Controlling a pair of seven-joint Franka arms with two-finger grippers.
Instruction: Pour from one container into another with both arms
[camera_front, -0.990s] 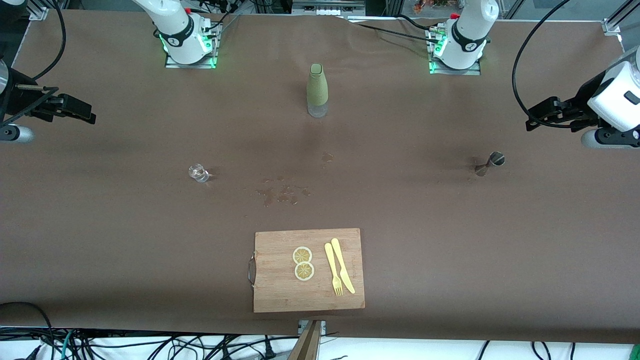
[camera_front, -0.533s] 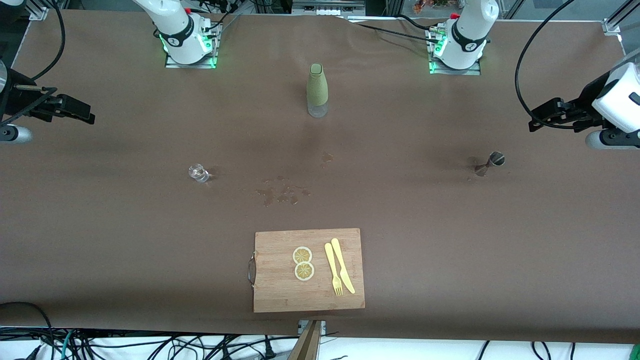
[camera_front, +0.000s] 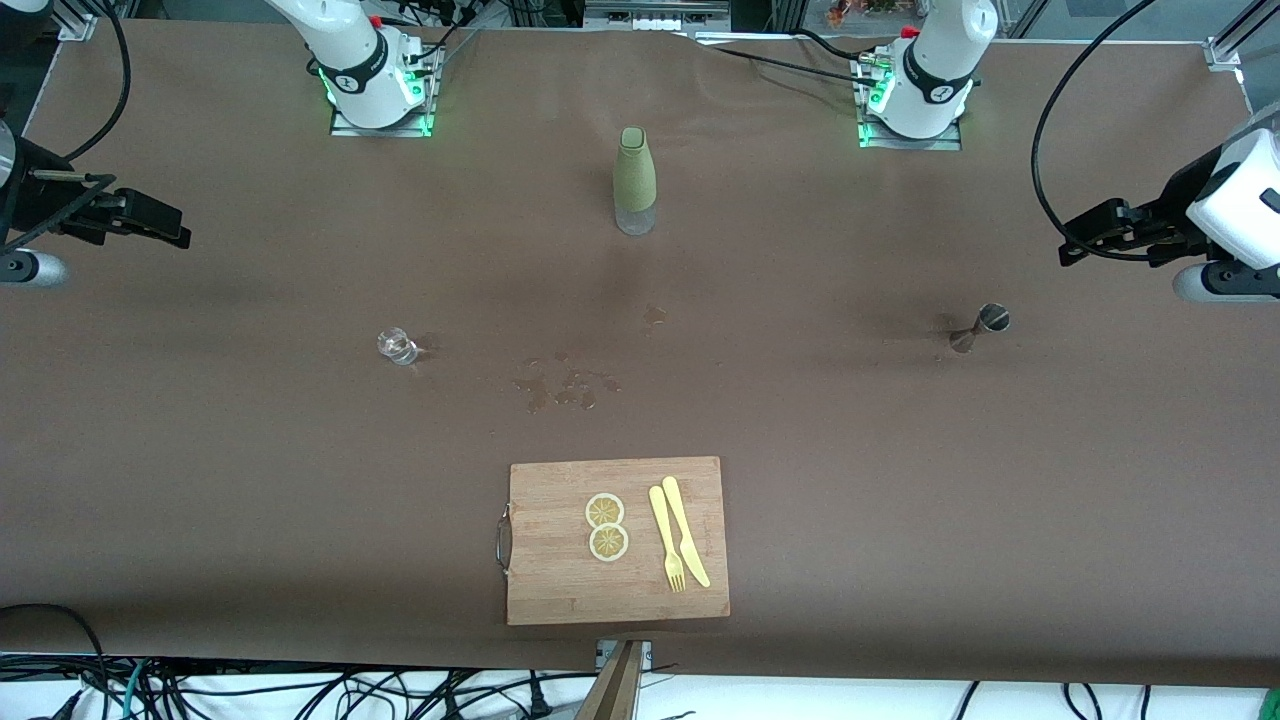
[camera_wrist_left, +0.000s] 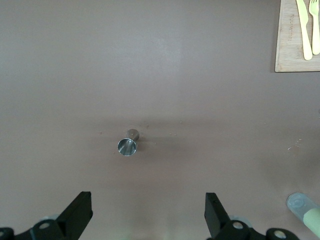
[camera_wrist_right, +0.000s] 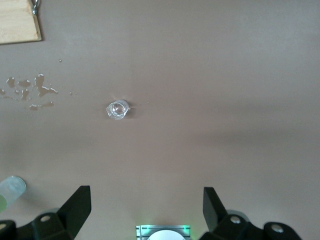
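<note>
The tiny clear glass cup (camera_front: 397, 346) (camera_wrist_right: 117, 109) stands upright on the brown table toward the right arm's end. The small metal jigger (camera_front: 980, 327) (camera_wrist_left: 128, 145) stands upright toward the left arm's end. My right gripper (camera_front: 165, 228) (camera_wrist_right: 145, 205) hangs high above the table at its own end, open and empty, well away from the cup. My left gripper (camera_front: 1075, 248) (camera_wrist_left: 147, 210) hangs high at the other end, open and empty, apart from the jigger.
A tall green-sleeved bottle (camera_front: 634, 180) stands mid-table near the bases. Small wet spots (camera_front: 565, 385) lie between cup and jigger. A wooden cutting board (camera_front: 545, 580) with lemon slices (camera_front: 606, 526), a yellow fork (camera_front: 666, 540) and a knife (camera_front: 686, 530) lies near the front edge.
The left arm has drifted slightly outward toward its end of the table. The right arm, cup and jigger have not moved.
</note>
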